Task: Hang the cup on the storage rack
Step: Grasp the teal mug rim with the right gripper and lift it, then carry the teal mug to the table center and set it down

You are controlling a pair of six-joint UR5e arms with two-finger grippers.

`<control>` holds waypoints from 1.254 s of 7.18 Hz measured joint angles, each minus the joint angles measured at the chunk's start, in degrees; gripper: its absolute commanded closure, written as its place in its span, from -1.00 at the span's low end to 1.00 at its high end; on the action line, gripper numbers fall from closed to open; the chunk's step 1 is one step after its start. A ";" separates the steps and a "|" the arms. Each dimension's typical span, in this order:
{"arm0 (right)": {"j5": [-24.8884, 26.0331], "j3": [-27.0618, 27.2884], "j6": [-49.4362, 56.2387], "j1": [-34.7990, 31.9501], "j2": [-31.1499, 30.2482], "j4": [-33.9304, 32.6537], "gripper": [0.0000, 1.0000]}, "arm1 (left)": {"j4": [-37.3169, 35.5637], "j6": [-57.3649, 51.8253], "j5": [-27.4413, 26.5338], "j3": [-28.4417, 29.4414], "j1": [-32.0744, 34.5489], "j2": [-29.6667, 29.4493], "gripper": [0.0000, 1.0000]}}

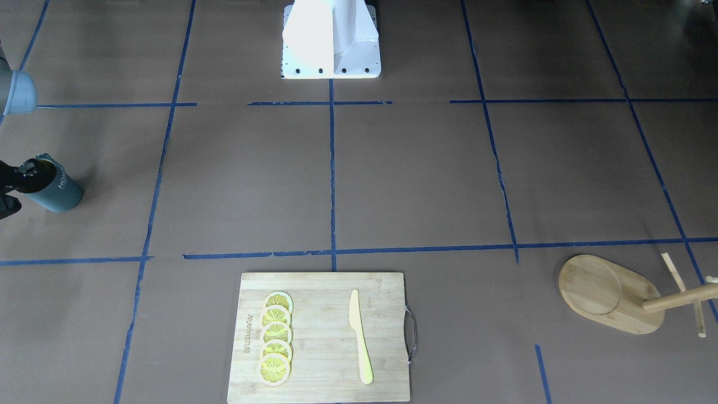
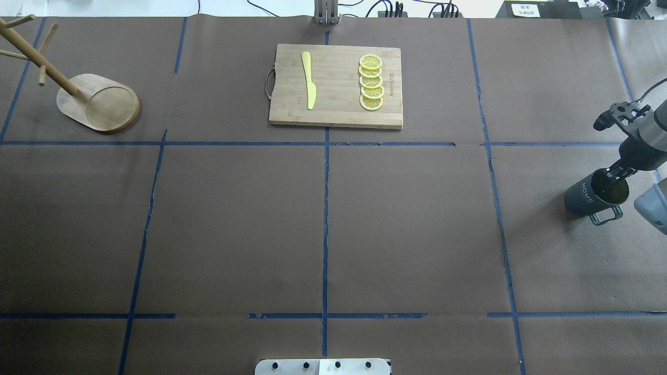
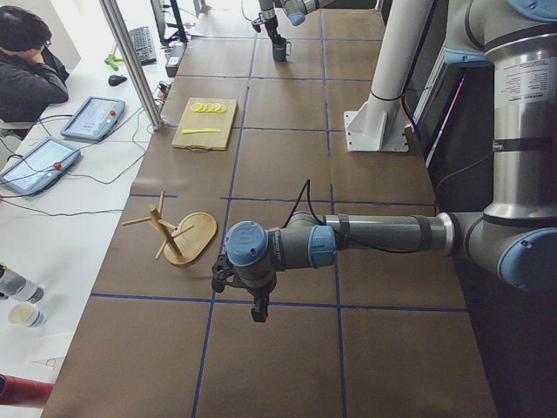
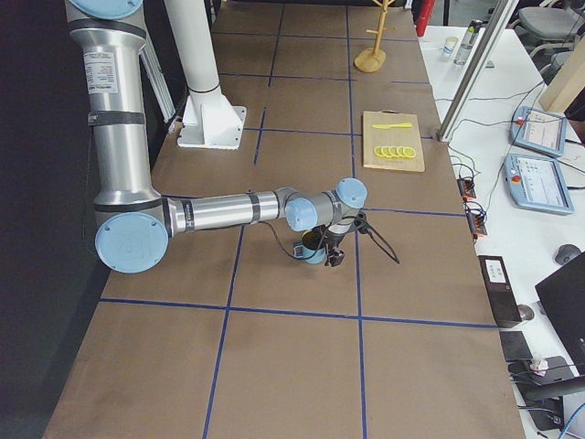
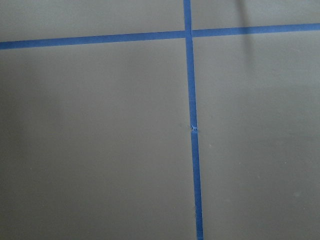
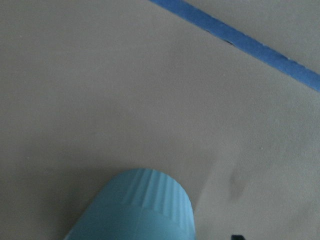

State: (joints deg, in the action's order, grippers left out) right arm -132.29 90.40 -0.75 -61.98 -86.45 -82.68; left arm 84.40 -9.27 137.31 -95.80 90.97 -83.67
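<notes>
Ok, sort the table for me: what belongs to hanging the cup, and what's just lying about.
Belongs: cup, right gripper at its rim, storage rack.
Lying about: cutting board, yellow knife, lemon slices.

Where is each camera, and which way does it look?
Overhead: behind the robot, looking forward, down; right pincer at the cup.
Front-facing: across the table, facing the robot's base; right pincer at edge.
Exterior left: table's left end, looking along; left arm near.
Exterior right: opposite end; right arm near.
Left wrist: down at taped table; no body.
Right wrist: down the cup's side; almost no body.
Shared: overhead and front-facing both show cutting board, storage rack.
</notes>
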 measured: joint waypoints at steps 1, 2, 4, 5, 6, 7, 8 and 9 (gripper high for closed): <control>0.01 0.10 -0.23 0.10 0.00 0.03 0.92 | -0.02 -0.01 0.06 -0.03 0.00 0.03 -1.00; 0.01 0.31 -0.45 0.10 0.07 0.05 0.93 | 0.00 0.01 0.13 -0.06 0.00 0.04 -1.00; -0.15 0.91 -1.77 0.11 0.38 0.05 0.93 | 0.11 0.00 0.28 -0.18 0.00 0.01 -1.00; -0.25 2.30 -4.19 0.11 0.44 -0.01 0.92 | 0.14 0.02 0.31 -0.31 0.00 0.01 -1.00; -0.31 5.06 -9.70 0.13 0.56 -0.14 0.92 | 0.15 0.03 0.32 -0.49 0.00 0.00 -1.00; -0.37 7.68 -17.58 0.20 1.49 -0.30 0.93 | 0.15 0.04 0.35 -0.57 0.00 0.00 -1.00; -0.38 9.55 -27.61 0.88 4.01 -0.41 0.93 | 0.15 0.04 0.39 -0.67 0.00 -0.02 -1.00; -0.16 10.64 -39.29 2.99 7.99 -0.52 0.95 | 0.15 0.04 0.41 -0.82 0.00 -0.05 -1.00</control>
State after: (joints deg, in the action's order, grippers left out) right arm -132.45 101.05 -40.05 -58.99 -78.46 -83.20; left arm 84.55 -9.23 137.71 -96.61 90.97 -83.73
